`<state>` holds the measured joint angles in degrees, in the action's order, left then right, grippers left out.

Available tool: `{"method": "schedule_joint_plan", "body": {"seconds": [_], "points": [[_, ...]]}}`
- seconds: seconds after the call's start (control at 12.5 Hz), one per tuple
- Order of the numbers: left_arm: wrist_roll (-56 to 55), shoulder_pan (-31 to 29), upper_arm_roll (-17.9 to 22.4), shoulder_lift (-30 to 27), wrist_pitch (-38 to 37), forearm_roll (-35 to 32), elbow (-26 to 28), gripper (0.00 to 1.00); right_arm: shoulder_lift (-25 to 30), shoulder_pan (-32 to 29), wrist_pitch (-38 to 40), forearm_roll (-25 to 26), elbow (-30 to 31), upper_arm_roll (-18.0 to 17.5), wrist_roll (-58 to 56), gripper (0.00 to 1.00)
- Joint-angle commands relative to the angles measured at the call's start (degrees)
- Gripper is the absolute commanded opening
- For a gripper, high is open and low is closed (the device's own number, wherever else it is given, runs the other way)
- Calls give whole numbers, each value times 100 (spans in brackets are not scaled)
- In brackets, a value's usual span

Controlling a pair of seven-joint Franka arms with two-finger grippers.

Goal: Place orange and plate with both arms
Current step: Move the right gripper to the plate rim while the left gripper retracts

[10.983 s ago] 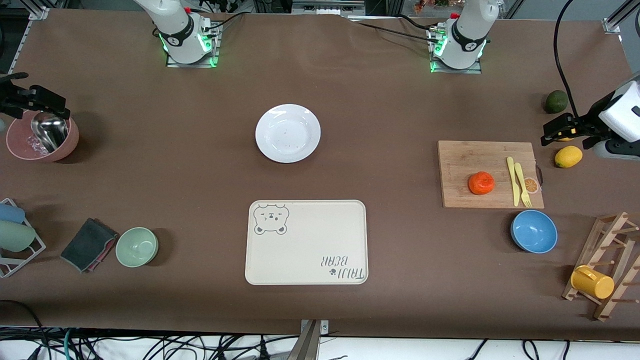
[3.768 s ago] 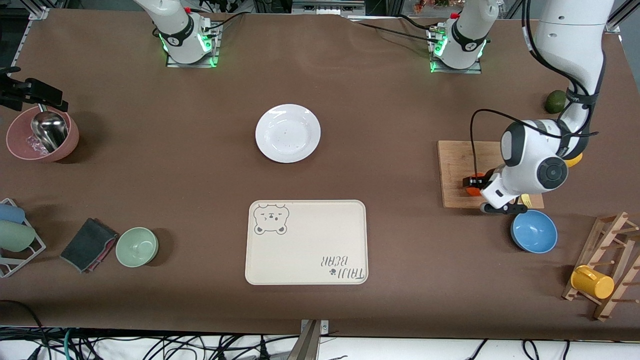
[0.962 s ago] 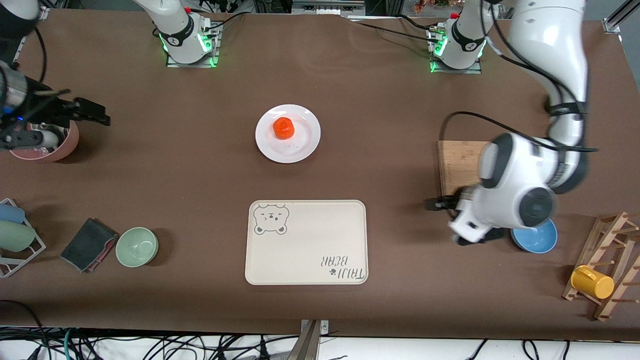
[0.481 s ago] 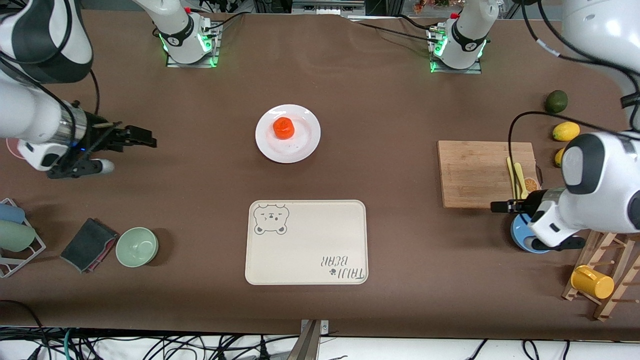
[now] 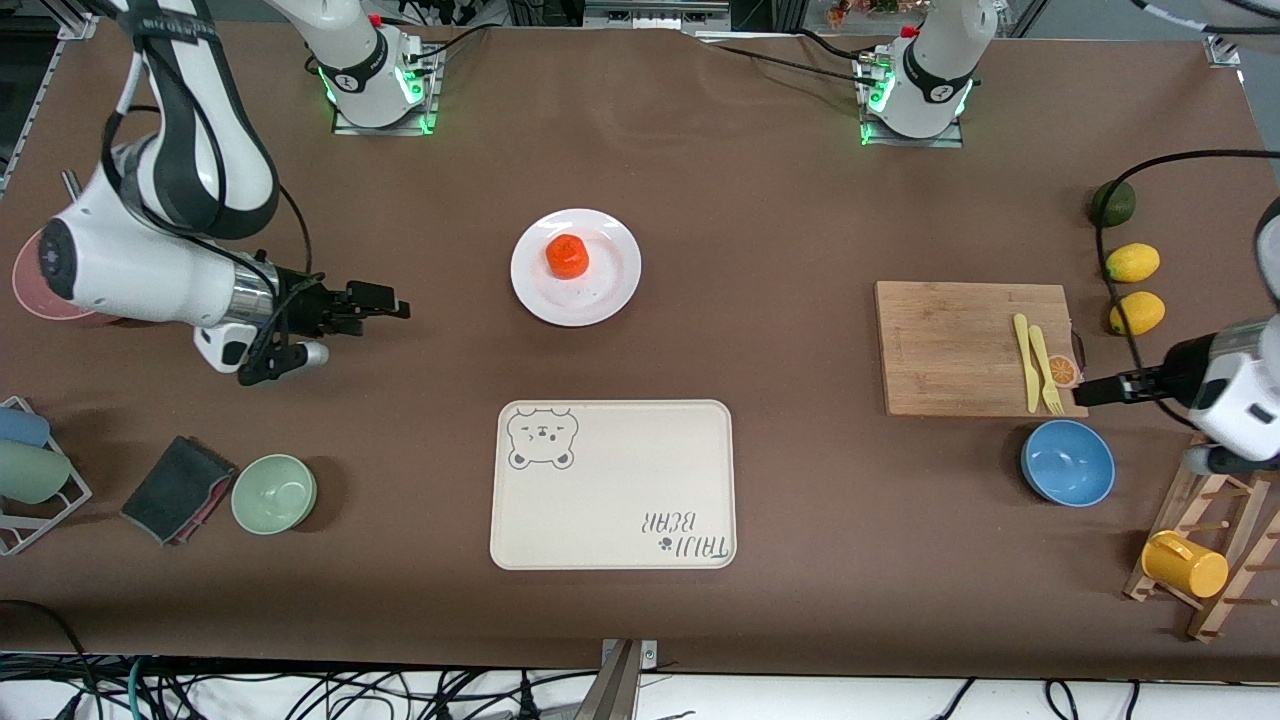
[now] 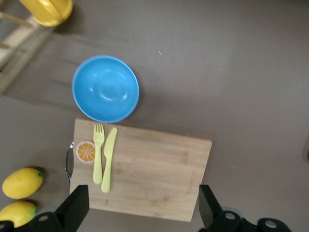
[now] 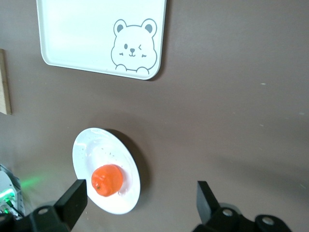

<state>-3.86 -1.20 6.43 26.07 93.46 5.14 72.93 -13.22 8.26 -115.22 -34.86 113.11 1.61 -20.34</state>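
Now | orange (image 5: 566,255) on plate (image 5: 612,287) | both end effectors open

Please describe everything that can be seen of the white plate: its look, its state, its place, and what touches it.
The plate is round, glossy and white, with a wide rim and a shallow centre; it looks like ceramic. It lies flat on the brown table, farther from the front camera than the bear-print tray. The orange rests in it, a little off centre. No gripper touches it: the right gripper is open over bare table toward the right arm's end, and the left gripper is open by the cutting board.
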Motion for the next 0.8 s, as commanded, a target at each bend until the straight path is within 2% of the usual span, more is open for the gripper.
{"method": "schedule_joint_plan", "body": {"seconds": [0.0,0.08,0.24,0.32,0.4,0.56,0.72], "points": [[-106,5,-98,-1241,557,135,1071,100,92,-35,-683,-931,807,-247,-880,100],[-106,23,-98,-1515,725,145,1239,100,57,-35,-990,-1387,1123,-397,-1162,100],[-89,120,-107,-2104,744,66,1905,100,4,-35,-1492,-2266,1572,-827,-1707,100],[-62,102,-107,-2202,744,66,2040,100,-48,-35,-1729,-2610,1731,-1003,-1875,100],[86,85,-99,-2264,744,57,2076,100,-127,-35,-2097,-2944,1845,-1301,-2060,100],[787,76,-107,-2431,691,57,2155,100,-320,-35,-2670,-3568,2030,-1671,-2481,100],[1500,111,-98,-2440,656,57,2146,100,-312,-27,-2681,-4350,2320,-1734,-3139,100]]}}
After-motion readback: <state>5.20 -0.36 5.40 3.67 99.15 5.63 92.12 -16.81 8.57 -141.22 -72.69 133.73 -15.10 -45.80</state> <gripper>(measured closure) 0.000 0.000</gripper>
